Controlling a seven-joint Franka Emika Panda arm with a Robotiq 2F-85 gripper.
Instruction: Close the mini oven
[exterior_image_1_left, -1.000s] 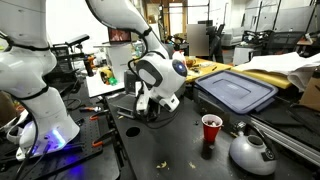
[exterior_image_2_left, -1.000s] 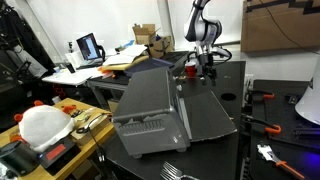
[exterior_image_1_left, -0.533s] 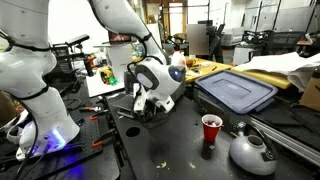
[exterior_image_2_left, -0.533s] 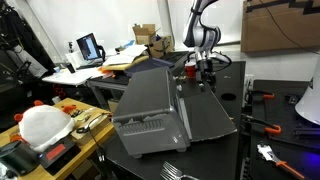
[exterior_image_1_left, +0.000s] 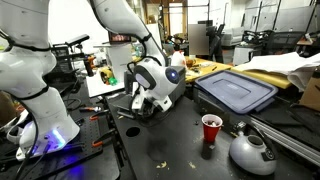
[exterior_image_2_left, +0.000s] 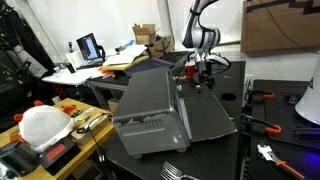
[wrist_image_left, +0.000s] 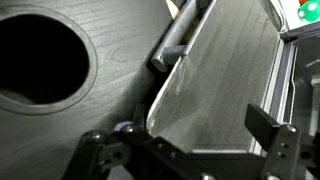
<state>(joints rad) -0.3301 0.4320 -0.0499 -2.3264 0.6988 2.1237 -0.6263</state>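
The mini oven (exterior_image_1_left: 103, 83) is a small silver box behind my arm. Its dark glass door (wrist_image_left: 222, 80) hangs down open and lies nearly flat. The door's handle (wrist_image_left: 174, 45) is at its outer edge. In the wrist view my gripper (wrist_image_left: 185, 140) is open, with a finger on either side of the glass panel, just above it. The gripper also shows in both exterior views (exterior_image_1_left: 148, 103) (exterior_image_2_left: 203, 72), low over the table. In the exterior view with the bin in front, the oven is mostly hidden.
A large flat grey-blue lidded bin (exterior_image_1_left: 235, 92) (exterior_image_2_left: 146, 65) lies beside the arm. A red cup (exterior_image_1_left: 211, 128) and a silver kettle (exterior_image_1_left: 250, 150) stand on the dark table. The table has a round hole (wrist_image_left: 35, 50) next to the door.
The arm has shifted slightly lower toward the open door. The door still lies open.
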